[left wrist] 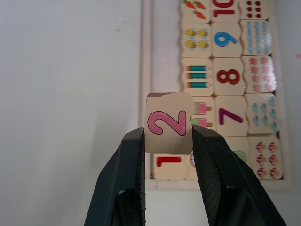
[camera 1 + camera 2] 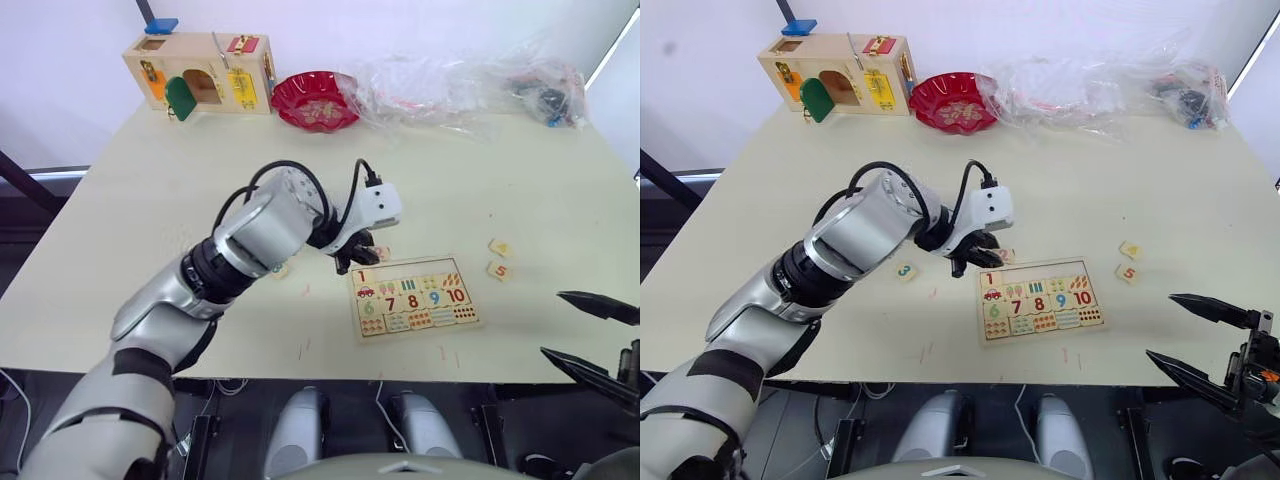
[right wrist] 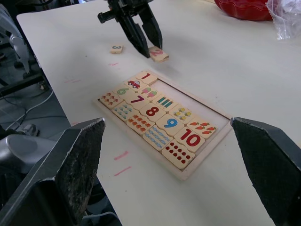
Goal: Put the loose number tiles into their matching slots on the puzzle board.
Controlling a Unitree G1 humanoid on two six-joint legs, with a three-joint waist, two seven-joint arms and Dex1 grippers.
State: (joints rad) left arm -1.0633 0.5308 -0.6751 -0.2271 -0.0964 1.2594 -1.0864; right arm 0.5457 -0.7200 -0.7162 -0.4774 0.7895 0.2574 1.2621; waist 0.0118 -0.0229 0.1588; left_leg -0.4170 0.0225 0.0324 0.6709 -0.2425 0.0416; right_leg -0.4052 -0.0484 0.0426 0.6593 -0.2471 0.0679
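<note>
The puzzle board (image 2: 983,310) lies near the table's front edge. A tile with a red 1 (image 3: 146,76) sits in the first of its top-row slots (image 3: 188,96), and the other slots are bare. My left gripper (image 1: 168,134) is shut on the pink 2 tile (image 1: 168,123). It holds the tile low, just outside the board's corner by the 1. A 3 tile (image 2: 904,270) lies on the table left of the board. The 4 tile (image 2: 1130,250) and the 5 tile (image 2: 1127,273) lie to its right. My right gripper (image 2: 1200,340) hangs open off the table's front right edge.
At the back of the table (image 2: 1090,180) stand a wooden latch box (image 2: 200,70), a red bowl (image 2: 318,100) and crumpled clear plastic bags (image 2: 460,85).
</note>
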